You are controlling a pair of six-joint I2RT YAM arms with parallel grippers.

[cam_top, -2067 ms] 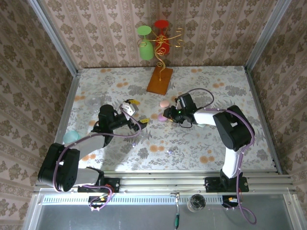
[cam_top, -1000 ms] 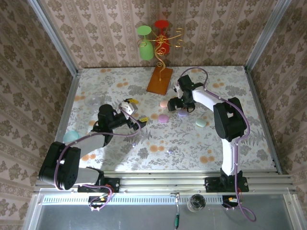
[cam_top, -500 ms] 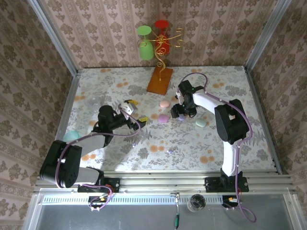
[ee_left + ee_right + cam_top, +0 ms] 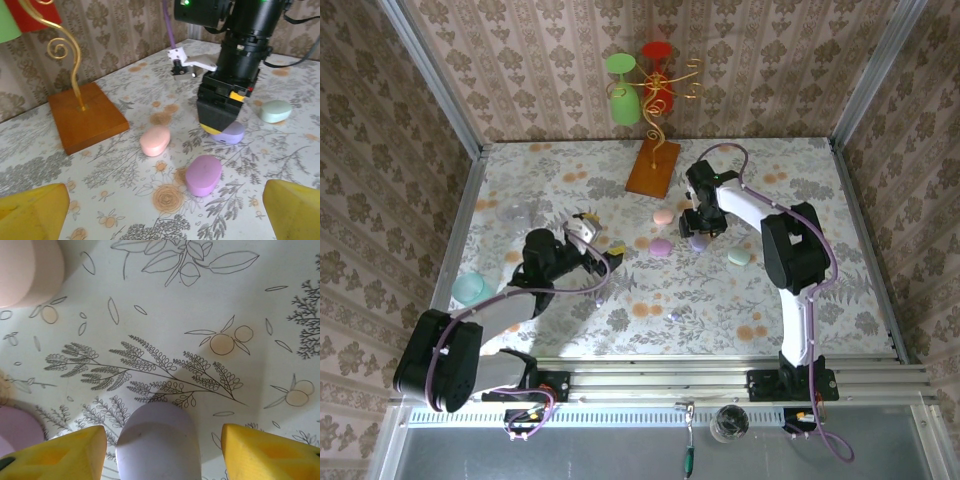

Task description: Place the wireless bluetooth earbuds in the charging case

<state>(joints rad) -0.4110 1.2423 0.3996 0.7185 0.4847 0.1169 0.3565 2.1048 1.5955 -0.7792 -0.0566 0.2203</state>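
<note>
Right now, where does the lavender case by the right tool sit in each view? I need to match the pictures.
Top external: lavender case right of centre, at the right tool.
Left wrist: lavender case right of centre, under that tool.
Right wrist: lavender case bottom centre, between the yellow fingers.
Shared landmark: the pink case, nearby in all three.

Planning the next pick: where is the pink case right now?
In the top view the pink case lies mid-table between the wooden stand base and the purple case, left of the right hand.
</note>
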